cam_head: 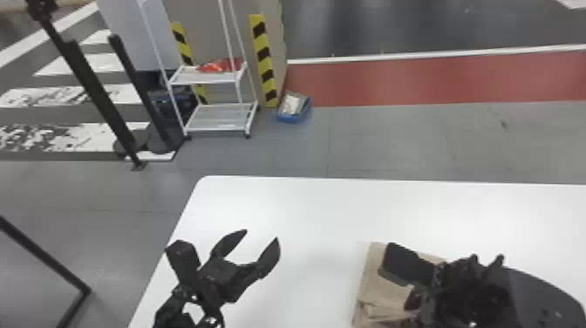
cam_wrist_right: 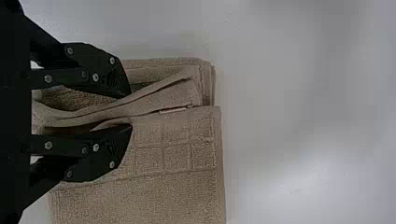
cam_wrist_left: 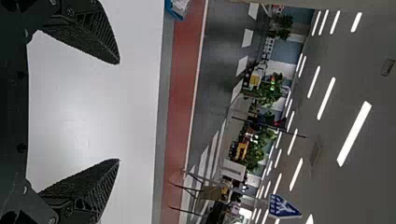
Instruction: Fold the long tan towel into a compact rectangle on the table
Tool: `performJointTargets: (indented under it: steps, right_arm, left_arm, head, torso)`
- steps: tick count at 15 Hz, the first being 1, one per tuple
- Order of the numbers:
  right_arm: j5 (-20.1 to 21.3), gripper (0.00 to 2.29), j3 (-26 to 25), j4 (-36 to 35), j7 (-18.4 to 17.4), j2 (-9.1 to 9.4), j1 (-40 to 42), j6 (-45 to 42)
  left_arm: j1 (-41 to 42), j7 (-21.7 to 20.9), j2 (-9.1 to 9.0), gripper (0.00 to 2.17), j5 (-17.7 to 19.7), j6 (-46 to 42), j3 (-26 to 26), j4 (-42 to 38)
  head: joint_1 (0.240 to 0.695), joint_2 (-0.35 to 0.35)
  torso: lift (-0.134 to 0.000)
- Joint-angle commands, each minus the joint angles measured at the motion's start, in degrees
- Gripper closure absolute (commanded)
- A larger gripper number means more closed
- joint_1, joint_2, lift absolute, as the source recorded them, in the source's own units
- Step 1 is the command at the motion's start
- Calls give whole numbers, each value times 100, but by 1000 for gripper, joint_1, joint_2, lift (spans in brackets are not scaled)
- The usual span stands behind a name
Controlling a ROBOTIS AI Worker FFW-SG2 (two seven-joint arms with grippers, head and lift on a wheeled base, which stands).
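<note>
Tan terry towel (cam_wrist_right: 177, 196), woven with a band of squares; partly compact, lying on the near part of the white, smooth-topped bench (cam_head: 305, 209), toward the robot's right. Layers stacked at one side; loose folds raised in a ridge; small pale tag (cam_wrist_right: 173, 110) at the ridge.

Right end effector (cam_wrist_right: 131, 110), black, two flat fingers: drawn partway together, towel gathered between them and apparently pinched. Number of layers caught: cannot be told.

Probable step: closing or tidying a late fold. Principal risk: a pinch on too few layers, causing the upper cloth to slide off the lower and leave a skewed edge. Second risk: a pinch on too many, so that a lift or pull drags the whole bundle and undoes earlier folds. Third: cloth snagging at the fingers on release, since folds run deep between them, pulling the ridge up again. Fourth: the ridge pressed flat as it lies, giving a lumpy rectangle.

Left end effector (cam_head: 261, 234), black, two-fingered: spread wide, empty, over the bench, well apart from the towel; no steadying hold on the cloth, hence greater chance of slip.

Beyond the bench: white wheeled metal rack (cam_head: 218, 117), on grey floor (cam_head: 392, 139).
</note>
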Motion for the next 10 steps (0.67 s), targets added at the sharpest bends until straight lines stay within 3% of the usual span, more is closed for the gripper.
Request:
performJointTargets:
  steps: [1, 6, 7, 8, 10]
  right_arm:
    - [-9, 799, 51, -28, 37, -3, -32, 164]
    - [-44, 795, 157, -133, 292, -3, -103, 445]
    - [-44, 694, 174, -133, 327, -12, -112, 498]
    - [-44, 313, 183, -142, 345, -3, -120, 568]
    - [-18, 269, 192, -142, 345, -3, -120, 586]
  left_arm:
    - [-27, 8, 0, 147, -8, 0, -1, 24]
    - [-115, 8, 0, 147, -17, 0, -1, 103]
    - [-141, 8, 0, 147, -17, 0, -1, 121]
    - [-159, 8, 0, 147, -17, 0, -1, 147]
    - [-168, 25, 0, 147, -26, 0, -1, 156]
  head:
    - [695, 188]
    - [695, 194]
    - [695, 196]
    - [695, 197]
    - [695, 199]
  torso:
    - [0]
    - [0]
    - [0]
    - [0]
    - [0]
